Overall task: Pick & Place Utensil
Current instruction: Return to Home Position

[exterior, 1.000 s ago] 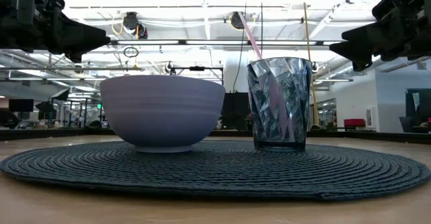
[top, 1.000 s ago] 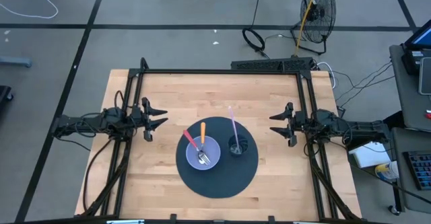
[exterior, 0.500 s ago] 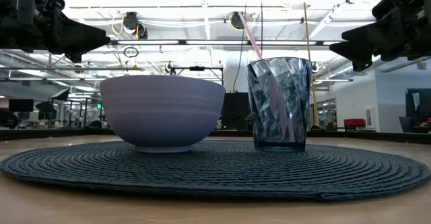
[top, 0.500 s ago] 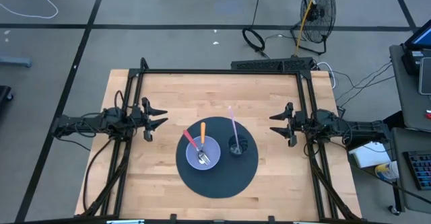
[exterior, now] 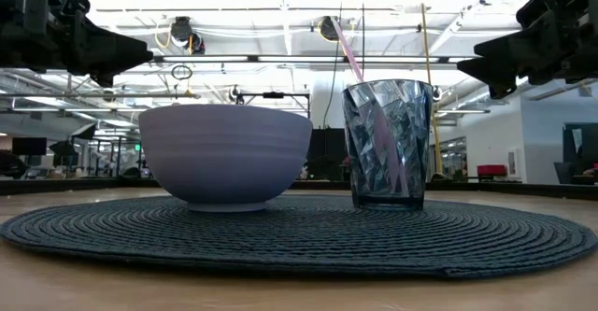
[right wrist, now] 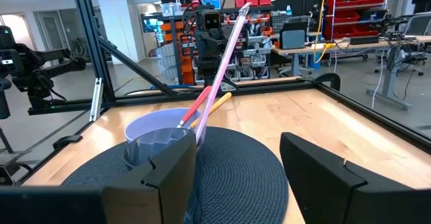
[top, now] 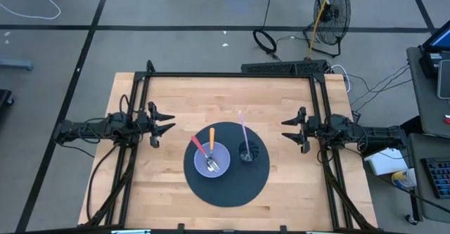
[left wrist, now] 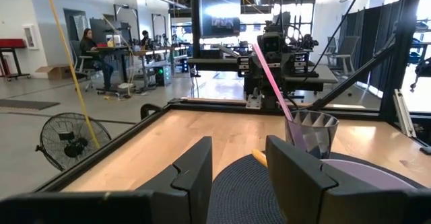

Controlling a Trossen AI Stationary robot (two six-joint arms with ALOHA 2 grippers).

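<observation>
A lavender bowl (top: 212, 159) sits on a round dark woven placemat (top: 226, 185) and holds an orange-handled utensil (top: 211, 139) and a red-handled one (top: 197, 145), their handles leaning on its rim. A dark faceted tumbler (top: 247, 152) beside it on the mat holds a pink utensil (top: 243, 128) that leans against its rim. My left gripper (top: 167, 122) hovers open at the table's left, above the table. My right gripper (top: 287, 129) hovers open at the table's right. In the low view the bowl (exterior: 225, 155) and tumbler (exterior: 387, 143) stand side by side.
A black frame rail (top: 228, 74) runs around the wooden table (top: 211, 97). Bare wood lies between each gripper and the placemat and along the far side. A fan (top: 329, 9) stands on the floor beyond the table.
</observation>
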